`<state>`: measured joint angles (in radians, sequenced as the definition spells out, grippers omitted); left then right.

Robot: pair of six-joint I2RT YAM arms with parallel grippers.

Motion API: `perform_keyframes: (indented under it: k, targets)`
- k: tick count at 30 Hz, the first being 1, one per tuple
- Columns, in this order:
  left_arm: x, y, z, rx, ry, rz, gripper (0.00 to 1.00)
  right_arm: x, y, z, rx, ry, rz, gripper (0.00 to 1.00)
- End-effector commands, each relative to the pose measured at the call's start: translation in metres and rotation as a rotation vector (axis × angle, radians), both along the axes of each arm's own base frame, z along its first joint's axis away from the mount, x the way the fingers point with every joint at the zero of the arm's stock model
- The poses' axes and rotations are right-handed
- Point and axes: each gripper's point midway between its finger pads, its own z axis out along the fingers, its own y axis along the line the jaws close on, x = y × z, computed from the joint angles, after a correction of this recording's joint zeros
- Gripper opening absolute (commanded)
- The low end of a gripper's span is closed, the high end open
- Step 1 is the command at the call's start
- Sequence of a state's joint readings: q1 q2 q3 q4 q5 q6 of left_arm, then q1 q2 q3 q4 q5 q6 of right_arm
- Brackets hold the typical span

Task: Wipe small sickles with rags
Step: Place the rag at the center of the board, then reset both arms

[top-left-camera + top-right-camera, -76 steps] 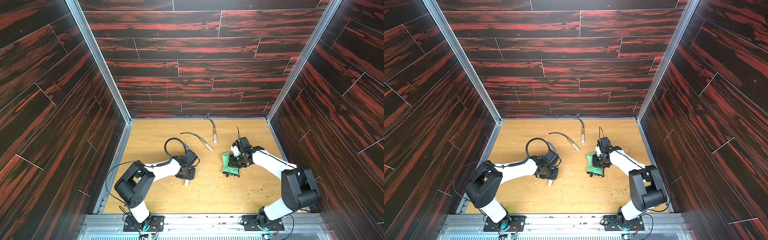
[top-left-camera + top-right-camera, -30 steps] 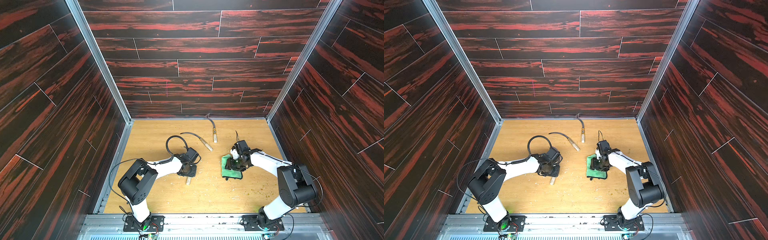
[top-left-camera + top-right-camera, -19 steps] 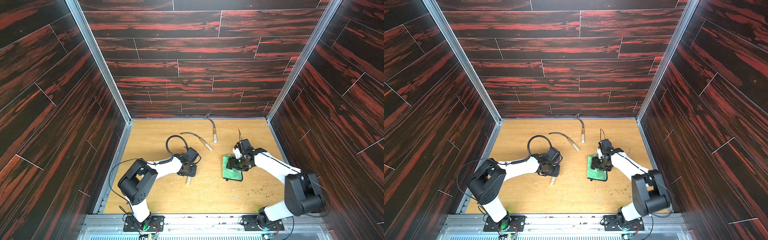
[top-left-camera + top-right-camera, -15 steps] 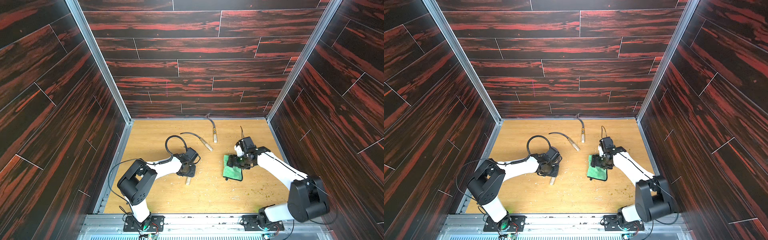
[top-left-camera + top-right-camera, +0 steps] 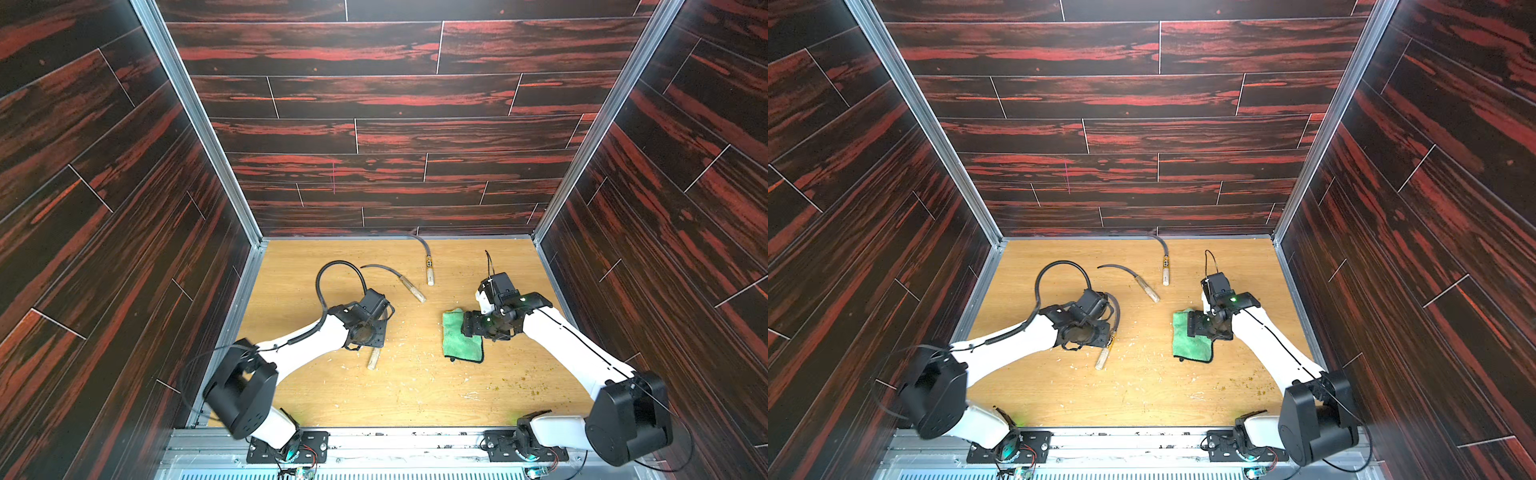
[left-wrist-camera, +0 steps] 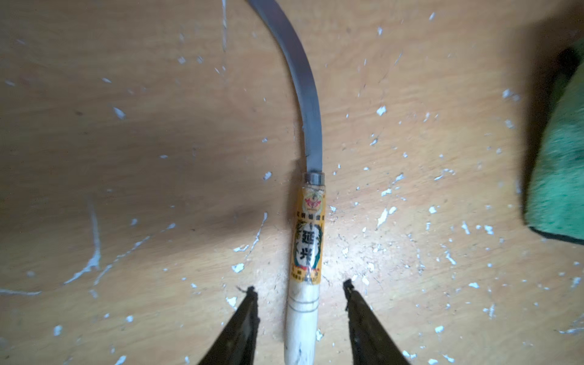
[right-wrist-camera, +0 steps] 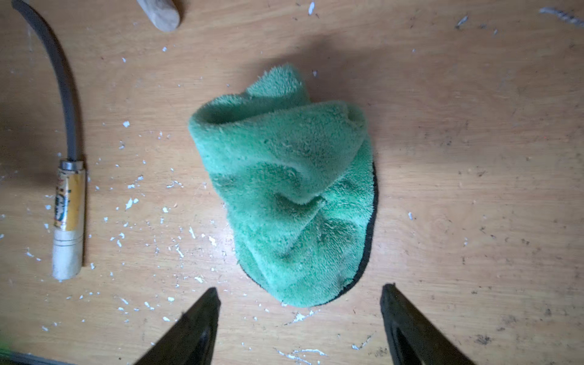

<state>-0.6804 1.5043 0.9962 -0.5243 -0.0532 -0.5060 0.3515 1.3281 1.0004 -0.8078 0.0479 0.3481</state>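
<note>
A small sickle (image 6: 308, 240) with a yellow label lies flat on the wooden table. My left gripper (image 6: 299, 286) is open, one finger on each side of its pale handle with a gap on both sides. In both top views only the handle end (image 5: 374, 358) (image 5: 1102, 359) shows below that gripper (image 5: 372, 332). The green rag (image 7: 284, 189) lies crumpled on the table (image 5: 459, 340) (image 5: 1187, 340). My right gripper (image 7: 301, 289) hangs open over its near edge, holding nothing. Two more sickles (image 5: 411, 289) (image 5: 430, 274) lie further back.
Dark red-streaked walls (image 5: 374, 137) close the table in on the back and both sides. A black cable (image 5: 332, 270) loops up from my left arm. White flecks (image 6: 384, 216) litter the boards. In the right wrist view a labelled sickle (image 7: 68, 215) lies beside the rag.
My right gripper has opened and lifted off the rag, which stays on the table. My left jaws have spread apart from the sickle handle, and the sickle has stayed put.
</note>
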Motion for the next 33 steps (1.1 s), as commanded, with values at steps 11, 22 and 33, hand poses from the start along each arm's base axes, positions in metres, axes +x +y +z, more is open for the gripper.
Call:
perform_keyframes:
  k: [11, 22, 33]
  targets:
    - [0.003, 0.105, 0.083, 0.185, -0.384, 0.319, 0.99, 0.023, -0.028, 0.078, -0.010, -0.465, -0.116, 0.84]
    - [-0.002, 0.240, 0.127, 0.467, -0.697, 0.707, 1.00, 0.039, -0.048, 0.109, -0.040, -0.871, -0.153, 0.98]
    - [0.025, 0.301, 0.089, 0.351, -0.955, 0.904, 1.00, 0.065, -0.091, 0.083, -0.256, -0.986, -0.254, 0.99]
